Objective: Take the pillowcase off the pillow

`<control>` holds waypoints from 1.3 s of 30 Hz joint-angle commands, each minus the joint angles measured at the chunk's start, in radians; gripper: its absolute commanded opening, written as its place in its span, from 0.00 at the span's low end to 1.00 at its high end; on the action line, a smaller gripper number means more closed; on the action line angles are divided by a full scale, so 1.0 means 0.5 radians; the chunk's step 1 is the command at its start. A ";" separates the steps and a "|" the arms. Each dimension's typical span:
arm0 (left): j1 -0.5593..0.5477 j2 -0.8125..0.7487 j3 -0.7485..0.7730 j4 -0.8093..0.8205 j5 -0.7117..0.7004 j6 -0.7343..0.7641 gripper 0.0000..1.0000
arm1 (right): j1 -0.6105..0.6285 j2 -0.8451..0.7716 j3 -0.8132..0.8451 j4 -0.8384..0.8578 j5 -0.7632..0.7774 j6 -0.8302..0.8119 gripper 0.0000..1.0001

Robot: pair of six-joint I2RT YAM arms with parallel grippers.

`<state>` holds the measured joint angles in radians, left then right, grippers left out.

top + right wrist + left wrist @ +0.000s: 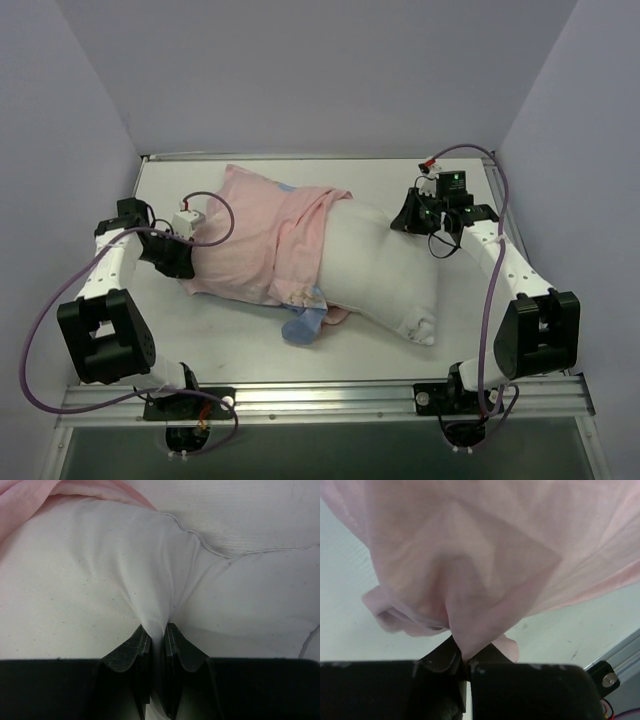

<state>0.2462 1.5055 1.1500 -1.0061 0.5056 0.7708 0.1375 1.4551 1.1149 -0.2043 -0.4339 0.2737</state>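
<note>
The pillowcase (262, 233) lies pink side out over the left half of the pillow, with a blue corner (302, 326) at the front. The white pillow (385, 268) sticks out of it to the right. My left gripper (184, 262) is shut on a fold of the pillowcase (485, 555) at its left end; its jaws pinch the pink cloth (465, 656). My right gripper (408, 215) is shut on a pinch of the pillow's white fabric (150, 570) at its far right corner, and its fingers (134, 650) squeeze the cloth between them.
The white table (180, 330) is boxed in by lilac walls on three sides. A metal rail (330, 398) runs along the near edge, also seen in the left wrist view (615, 660). A seam of the pillow (240, 552) crosses the right wrist view.
</note>
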 commanded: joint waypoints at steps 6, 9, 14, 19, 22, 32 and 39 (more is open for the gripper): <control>0.066 -0.075 -0.066 0.463 -0.293 -0.293 0.02 | -0.115 -0.008 0.056 -0.052 0.140 -0.029 0.00; 0.219 -0.161 -0.005 0.549 -0.477 -0.363 0.02 | -0.247 -0.060 0.041 -0.021 0.171 -0.023 0.00; 0.535 -0.323 0.334 0.417 -0.159 -0.422 0.02 | -0.373 -0.057 0.154 -0.113 0.349 -0.090 0.00; 0.554 -0.467 0.504 0.414 0.040 -0.556 0.02 | -0.431 -0.069 0.362 -0.144 0.426 -0.084 0.00; 0.548 -0.504 0.608 0.457 0.203 -0.776 0.02 | -0.450 -0.030 0.591 -0.205 0.469 -0.084 0.00; 0.300 -0.532 1.068 0.436 0.228 -1.100 0.02 | -0.163 0.038 0.942 -0.695 0.883 -0.179 0.71; -0.139 -0.517 1.005 0.438 0.103 -1.201 0.02 | 0.635 -0.020 0.796 -0.754 1.156 -0.051 0.73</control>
<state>0.2077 1.2613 1.6524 -0.8696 0.5983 0.2207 0.3523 1.4784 1.5585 -0.5266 0.0410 0.2153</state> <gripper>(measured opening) 0.040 0.732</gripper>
